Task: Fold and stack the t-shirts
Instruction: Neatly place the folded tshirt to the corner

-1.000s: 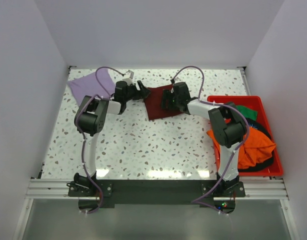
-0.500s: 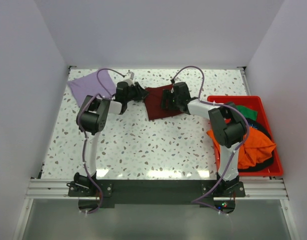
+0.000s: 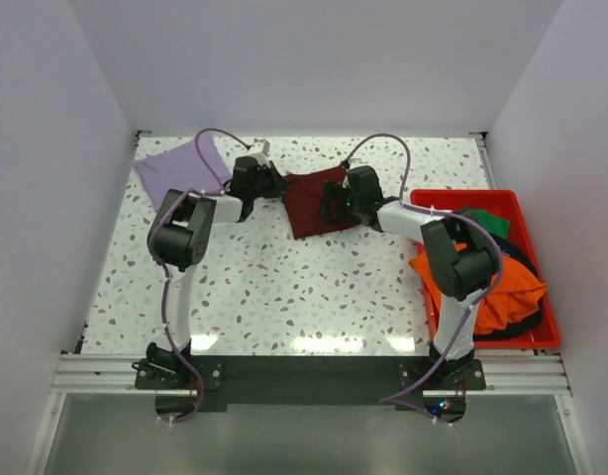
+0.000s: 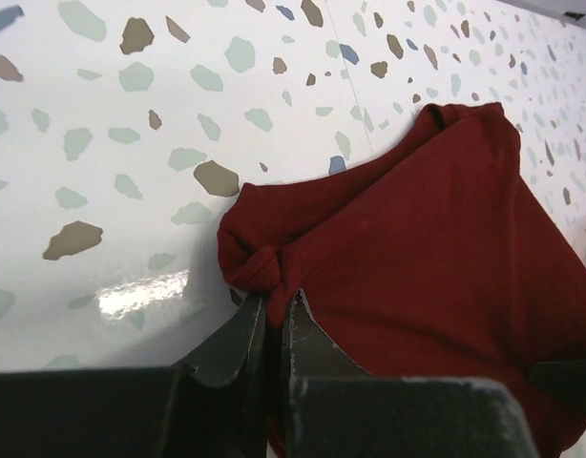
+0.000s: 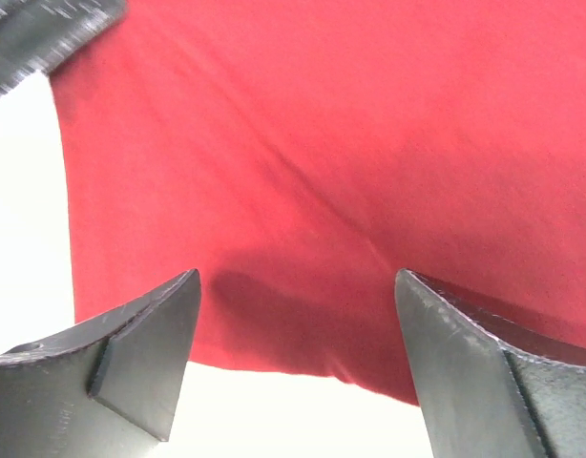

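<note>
The maroon t-shirt [image 4: 427,248] is soft, matt, lightly creased cloth, the speckled worktop [image 4: 131,143] smooth and glossy, the left tool [image 4: 274,303] matt black plastic, the red bin [image 3: 497,194] smooth plastic.

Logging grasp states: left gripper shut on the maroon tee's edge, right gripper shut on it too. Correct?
No: the right gripper is open, spread wide over the maroon tee, per the right wrist view. The left gripper is shut on the tee's edge.
</note>
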Controlling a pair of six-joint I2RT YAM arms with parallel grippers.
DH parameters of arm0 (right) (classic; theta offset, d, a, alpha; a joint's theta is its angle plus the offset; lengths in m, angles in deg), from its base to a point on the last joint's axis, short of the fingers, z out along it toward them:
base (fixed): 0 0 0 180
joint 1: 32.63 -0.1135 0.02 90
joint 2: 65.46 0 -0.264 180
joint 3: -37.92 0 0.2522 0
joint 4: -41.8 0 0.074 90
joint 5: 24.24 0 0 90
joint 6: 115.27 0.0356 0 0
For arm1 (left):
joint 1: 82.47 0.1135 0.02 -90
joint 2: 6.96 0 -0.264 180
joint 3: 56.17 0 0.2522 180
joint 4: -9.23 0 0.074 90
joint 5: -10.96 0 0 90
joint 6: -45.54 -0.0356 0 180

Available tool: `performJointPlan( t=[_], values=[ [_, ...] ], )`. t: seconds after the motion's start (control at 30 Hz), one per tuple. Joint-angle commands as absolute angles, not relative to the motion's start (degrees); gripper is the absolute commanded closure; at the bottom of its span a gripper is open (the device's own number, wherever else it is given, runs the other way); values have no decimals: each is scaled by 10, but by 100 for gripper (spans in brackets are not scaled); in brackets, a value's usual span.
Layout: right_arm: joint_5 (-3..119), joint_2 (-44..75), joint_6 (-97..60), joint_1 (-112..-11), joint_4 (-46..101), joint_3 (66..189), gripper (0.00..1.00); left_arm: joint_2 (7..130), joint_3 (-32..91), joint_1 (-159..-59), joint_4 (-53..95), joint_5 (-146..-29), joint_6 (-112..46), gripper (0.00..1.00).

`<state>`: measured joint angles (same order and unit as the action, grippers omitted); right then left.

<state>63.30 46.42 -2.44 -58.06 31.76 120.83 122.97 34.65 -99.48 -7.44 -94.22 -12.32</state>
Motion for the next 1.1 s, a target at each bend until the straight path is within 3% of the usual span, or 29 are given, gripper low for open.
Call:
performJointPlan(
  t=[0.0, 0.4, 1.07],
  values=[
    [651, 416, -38, -574, 289, 1183, 13, 1158, 347, -985, -38, -874, -197, 100],
    [664, 338, -51, -574, 299, 1130, 11, 1098, 383, -945, 41, -887, -266, 100],
    [667, 332, -60, -574, 312, 1110, 11, 1098, 527, -865, 174, -917, -303, 100]
  ],
)
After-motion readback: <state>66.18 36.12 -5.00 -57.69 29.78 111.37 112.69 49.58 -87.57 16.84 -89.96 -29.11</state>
